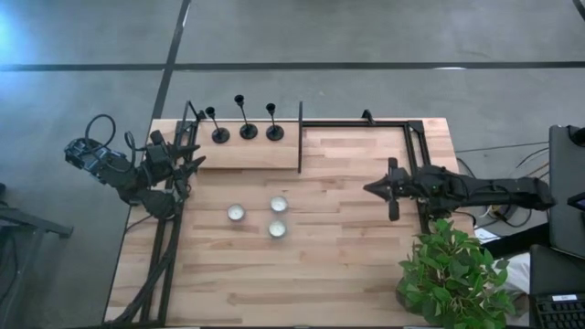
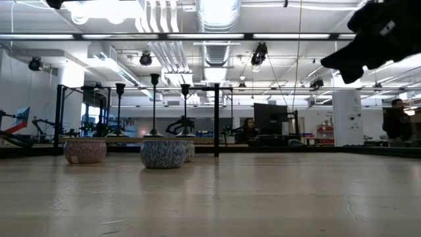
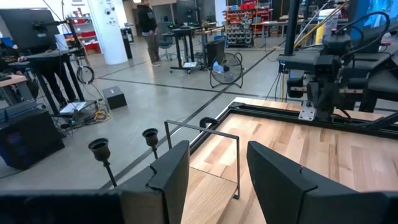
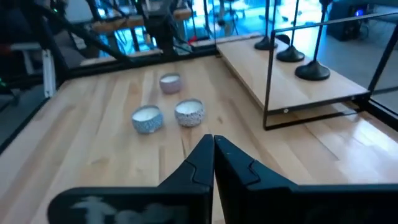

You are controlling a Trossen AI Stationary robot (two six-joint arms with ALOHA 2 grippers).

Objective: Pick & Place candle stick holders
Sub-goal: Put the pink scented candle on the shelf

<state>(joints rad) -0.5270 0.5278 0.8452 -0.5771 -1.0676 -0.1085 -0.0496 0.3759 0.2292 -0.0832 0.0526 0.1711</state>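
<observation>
**Both arms empty, three holders waiting on the raised shelf**

The three candle stick holders (image 1: 248,121) stand in a row on a raised wooden shelf (image 1: 247,153) at the far end of the desk (image 1: 347,247), none of them touched. The left gripper (image 1: 187,164) sits at the desk's left edge near the shelf, its fingers (image 3: 171,171) partly open with nothing between them. The right gripper (image 1: 373,188) hovers over the bare middle-right of the desk, well apart from the holders, fingers pressed together on nothing.

From where I stand, the risk is tipping. Each holder is black metal with a flat round base, a very thin upright stem and a tiny cup on top, so it looks top-heavy and easy to knock. They stand close together; fingers closing on one stem could brush its neighbour and send it over. A thin black metal frame (image 4: 323,68) rises around the shelf, and an arm coming in low could catch on it. The stem is slim and smooth, so a loose grip might let the holder swing or slip. The right fingers would have to open before any grasp.

Three tealights (image 1: 266,214), low round cups with a mottled pale surface, sit in a cluster mid-desk and could be bumped by a carried holder. The desk is pale plank wood, smooth. A leafy plant (image 1: 452,274) stands at the near right corner.
</observation>
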